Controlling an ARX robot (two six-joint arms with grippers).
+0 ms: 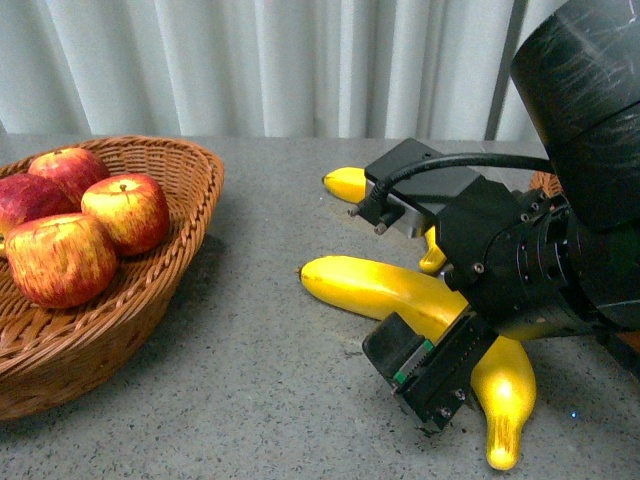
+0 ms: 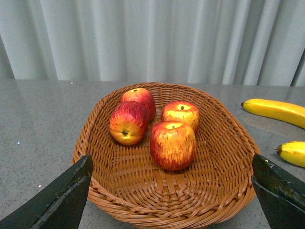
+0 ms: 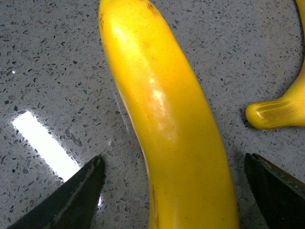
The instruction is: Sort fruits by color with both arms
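Observation:
Several red apples streaked with yellow (image 1: 123,210) lie in a brown wicker basket (image 1: 190,190) at the left. They also show in the left wrist view (image 2: 173,144). My left gripper (image 2: 171,191) is open and empty just above the basket's near rim (image 2: 171,210); it is out of the front view. A long thick yellow banana (image 1: 370,285) lies on the grey table. My right gripper (image 3: 174,191) is open and straddles this banana (image 3: 162,109), one finger (image 1: 415,365) beside it. Another banana lies close by.
The edge of a second wicker basket (image 1: 545,182) shows at the right behind my right arm. The tip of another banana (image 3: 279,112) lies near my right gripper's far finger. White curtains hang behind the table. Two bananas (image 2: 276,110) lie right of the apple basket.

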